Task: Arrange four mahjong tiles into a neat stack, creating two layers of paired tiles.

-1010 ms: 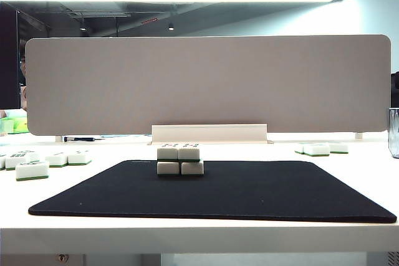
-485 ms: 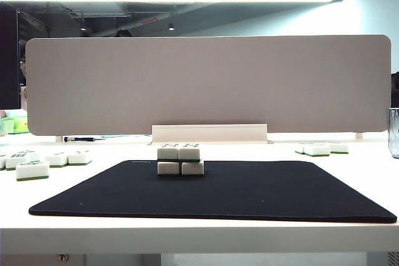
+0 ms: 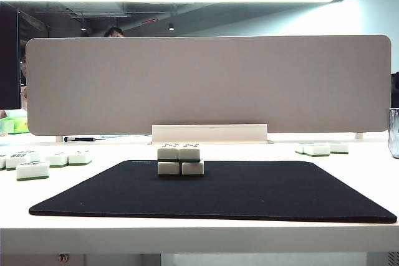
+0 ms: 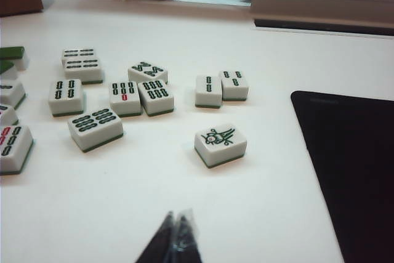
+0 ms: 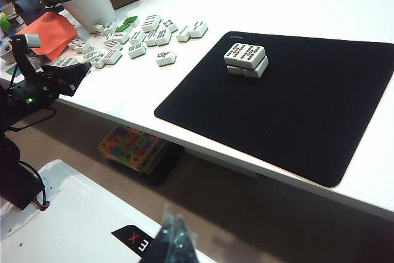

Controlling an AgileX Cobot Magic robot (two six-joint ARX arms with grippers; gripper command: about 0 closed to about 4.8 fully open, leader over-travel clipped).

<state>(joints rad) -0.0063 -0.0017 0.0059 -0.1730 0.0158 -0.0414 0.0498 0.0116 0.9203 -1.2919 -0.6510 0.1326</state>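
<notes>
A: Mat (image 3: 249, 194) first — black, flat on the white table (image 3: 187, 232), filling the middle of the exterior view. No arm over it.

B: Stack (image 3: 180, 160) sits near the mat's far edge, a little to the exterior view's left of centre. Two wide, two high, green bands between layers. Long axis runs side to side across that view. The four mahjong tiles (image 5: 246, 59) look squared up; job reads as finished, in my judgement.

A: Grippers?

B: Left gripper (image 4: 175, 238) has its fingertips pinched together, holding nothing. It hangs over bare table by the loose tiles (image 4: 126, 100); the mat edge lies off to one side, stack outside its view.

A: Right gripper (image 5: 173, 238)?

B: Tips together too, empty, pulled back off the table's near edge, above the floor. Stack well ahead of it, across the mat.

A: Nearer arm?

B: Cannot tell for sure; both stand well clear.
</notes>
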